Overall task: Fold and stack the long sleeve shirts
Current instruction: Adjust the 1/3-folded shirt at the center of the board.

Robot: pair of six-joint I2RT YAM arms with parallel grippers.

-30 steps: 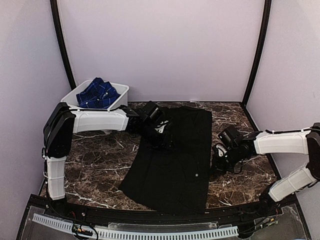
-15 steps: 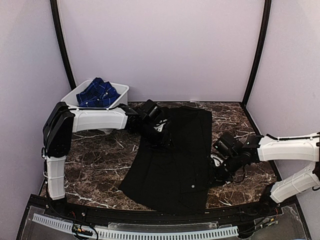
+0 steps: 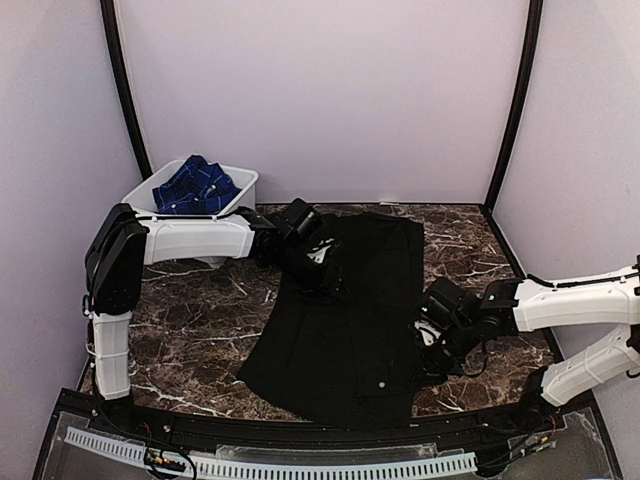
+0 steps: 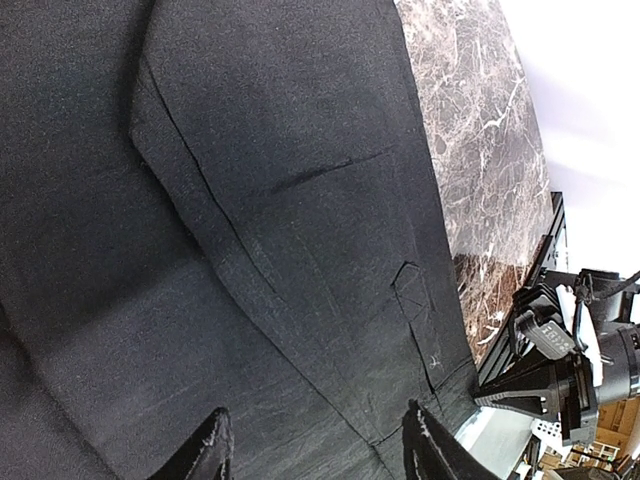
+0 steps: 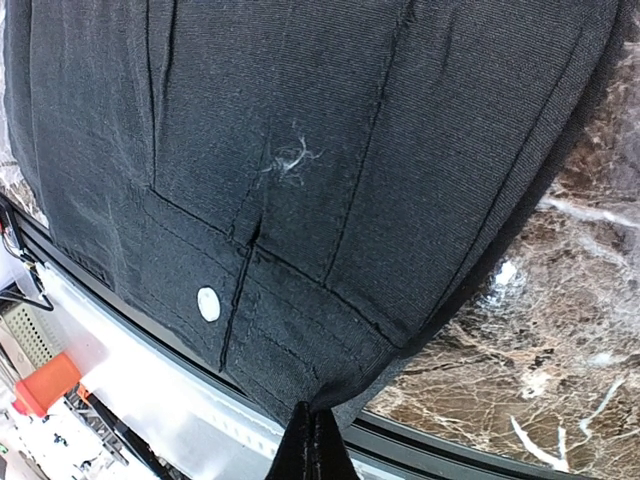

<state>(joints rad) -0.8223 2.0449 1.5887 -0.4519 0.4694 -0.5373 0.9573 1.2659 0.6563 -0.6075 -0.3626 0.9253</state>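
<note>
The black long sleeve shirt (image 3: 345, 320) lies spread flat on the marble table, running from the back toward the near edge. My right gripper (image 3: 432, 348) is at the shirt's right edge, shut on the corner of a cuff (image 5: 300, 350) that carries a white button (image 5: 208, 303). In the right wrist view the right gripper (image 5: 312, 452) pinches the cloth between closed fingers. My left gripper (image 3: 326, 276) stands open over the shirt's upper left part. Its fingertips (image 4: 212, 448) are spread apart above plain black cloth (image 4: 250, 200). The blue checked shirt (image 3: 195, 187) is bunched in the tub.
The white plastic tub (image 3: 243, 187) sits at the back left corner. Bare marble (image 3: 195, 320) shows left of the shirt and on the right (image 3: 500, 350). A black rail (image 3: 300, 435) runs along the table's near edge, close to the shirt's hem.
My right gripper has moved toward the near edge and slightly left, drawing the buttoned cuff with it along the shirt's right side. The left arm has stayed put.
</note>
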